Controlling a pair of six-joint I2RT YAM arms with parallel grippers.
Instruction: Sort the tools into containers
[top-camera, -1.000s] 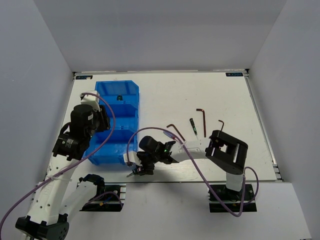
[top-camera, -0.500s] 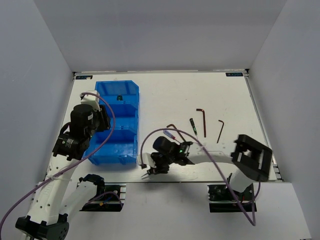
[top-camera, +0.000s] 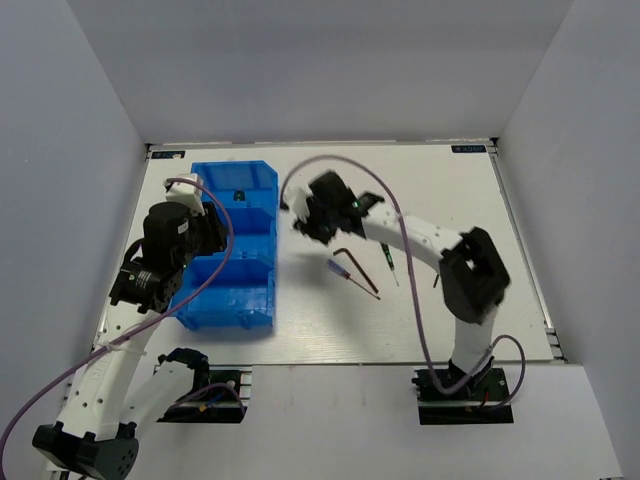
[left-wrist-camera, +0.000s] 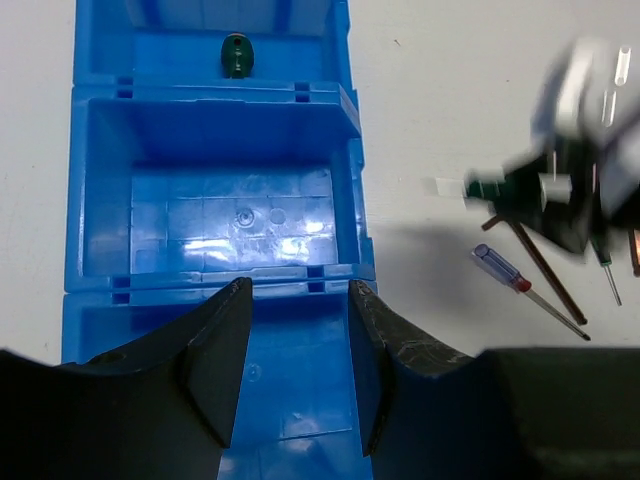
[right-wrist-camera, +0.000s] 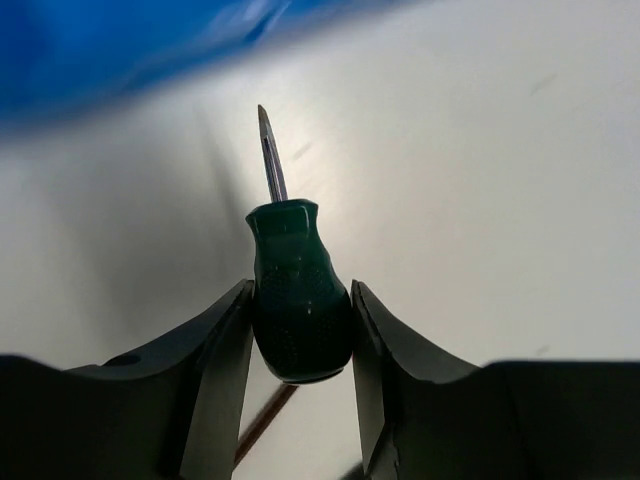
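Right gripper (top-camera: 308, 216) pinches a stubby green screwdriver (right-wrist-camera: 298, 310) by its handle, shaft pointing ahead of the jaws toward the blue bins (top-camera: 262, 300), presumably bound for the far bin (left-wrist-camera: 342, 45). Left gripper (left-wrist-camera: 297, 290) hangs with jaws spread, empty, middle bin (left-wrist-camera: 352, 180) just beyond the tips. Left wrist view alone shows plainly a second green screwdriver (left-wrist-camera: 236, 55) in that far bin; right wrist view alone shows the grip.

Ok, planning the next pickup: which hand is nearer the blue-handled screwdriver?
Right. The right hand hangs just beyond the blue-handled screwdriver; the left hand is over the bins.
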